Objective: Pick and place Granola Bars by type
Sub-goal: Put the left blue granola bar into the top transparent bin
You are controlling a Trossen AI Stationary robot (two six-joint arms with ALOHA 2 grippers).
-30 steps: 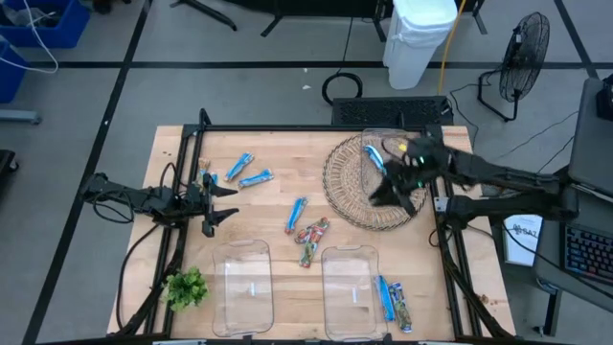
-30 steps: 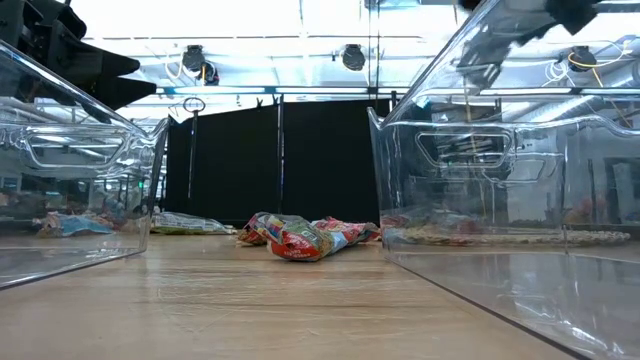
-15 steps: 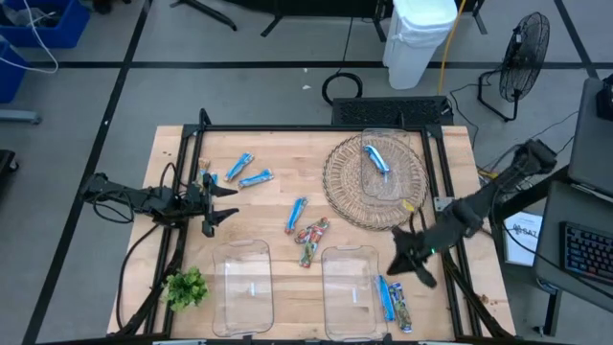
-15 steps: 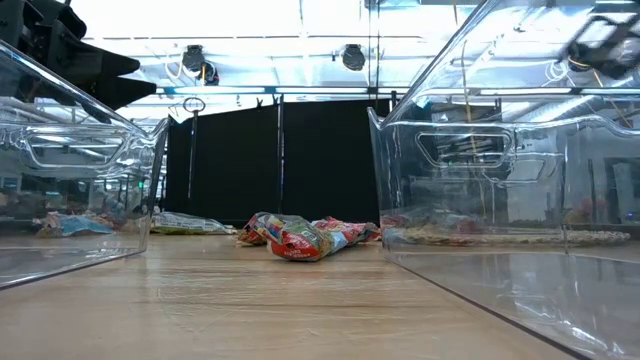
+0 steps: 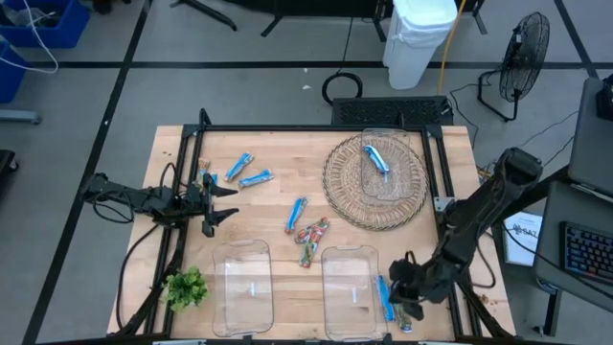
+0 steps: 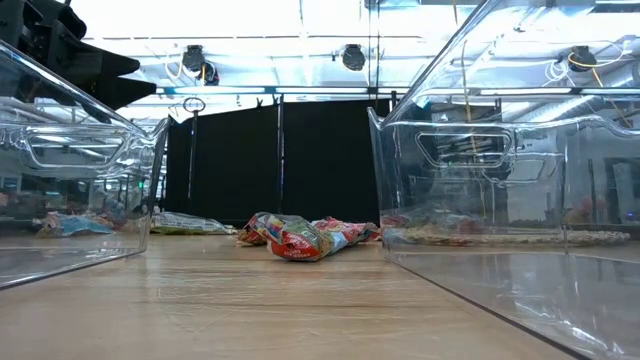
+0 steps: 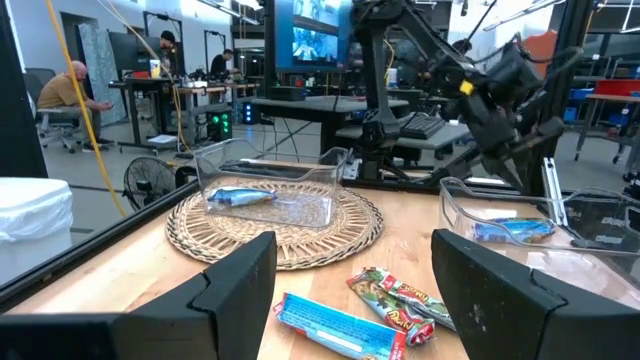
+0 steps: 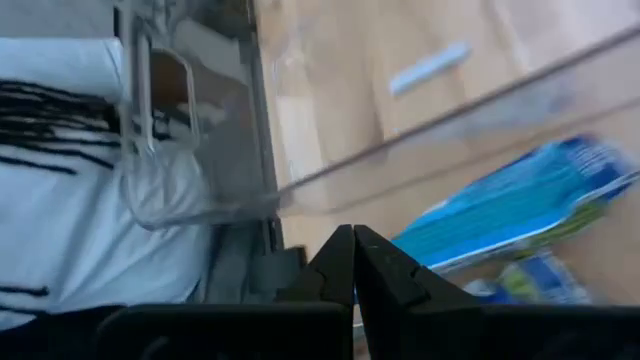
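Note:
Blue Granola Bars lie on the table at the far left [image 5: 239,166] [image 5: 256,178] and in the middle [image 5: 297,215], beside multicoloured ones [image 5: 311,232]. One blue bar [image 5: 375,158] lies in a clear tray on the wicker mat [image 5: 345,196]. Another blue bar [image 5: 387,299] and a multicoloured one [image 5: 405,316] lie on the wood right of the right clear bin [image 5: 350,252]. My right gripper [image 5: 402,302] hovers shut just over these two; in its wrist view the shut fingers [image 8: 352,262] stand close beside the blue bar [image 8: 510,210] with nothing between them. My left gripper [image 5: 228,203] waits open at the table's left.
Two clear bins stand at the near edge, the left one [image 5: 242,247] beside a green sprig [image 5: 187,286]. In the low view the bin walls [image 6: 480,180] frame the multicoloured bars [image 6: 300,236]. A black frame rail [image 5: 448,268] runs along the right edge, by my right arm.
My right gripper has swung from over the wicker mat toward the table's near right corner, sinking, rolling and tipping downward, and now hangs over the bars beside the right bin. The blue bar stays in the tray on the mat.

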